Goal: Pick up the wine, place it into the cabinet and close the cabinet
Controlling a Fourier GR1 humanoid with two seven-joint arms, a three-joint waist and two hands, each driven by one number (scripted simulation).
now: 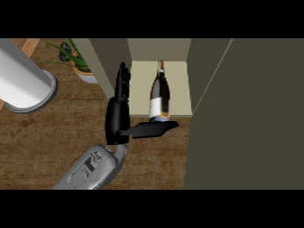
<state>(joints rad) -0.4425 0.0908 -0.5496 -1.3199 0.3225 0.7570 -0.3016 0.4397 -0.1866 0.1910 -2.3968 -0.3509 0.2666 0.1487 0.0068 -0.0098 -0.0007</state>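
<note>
Black left hand (118, 118): matte, long slim fingers (122, 80), a broader flat thumb (155, 129). Just behind the hand, a pale grey cuff, then a grey forearm (88, 173) with a rounded shell and dark panel lines on top.

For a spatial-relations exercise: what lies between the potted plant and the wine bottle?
Head view: the cabinet's side wall and the straight fingers of the left hand, between potted plant and wine bottle.

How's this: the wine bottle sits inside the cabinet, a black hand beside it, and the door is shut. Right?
Not quite: the door is open, swung out at the right in the head view. The wine bottle does sit inside the cabinet, with the black hand beside it.
</note>
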